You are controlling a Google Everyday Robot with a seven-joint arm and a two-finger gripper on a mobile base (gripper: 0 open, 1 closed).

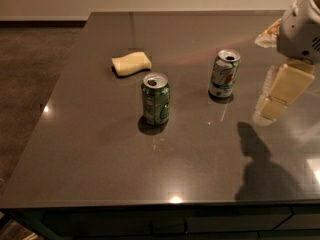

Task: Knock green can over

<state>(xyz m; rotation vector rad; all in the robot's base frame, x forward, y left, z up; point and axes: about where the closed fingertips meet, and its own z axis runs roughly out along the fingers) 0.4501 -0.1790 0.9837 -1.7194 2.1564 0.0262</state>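
The dark green can [155, 99] stands upright near the middle of the dark table [100, 154], its silver top with the tab opening facing up. My gripper [268, 110], with pale yellow links under a white arm housing [300, 29], hangs over the table's right side. It is well to the right of the green can and holds nothing. A paler white-and-green can [224, 73] stands upright between the gripper and the green can, a little farther back.
A yellow sponge [131, 63] lies behind and left of the green can. The gripper's shadow [257, 159] falls on the table near the front edge. Brown floor lies to the left.
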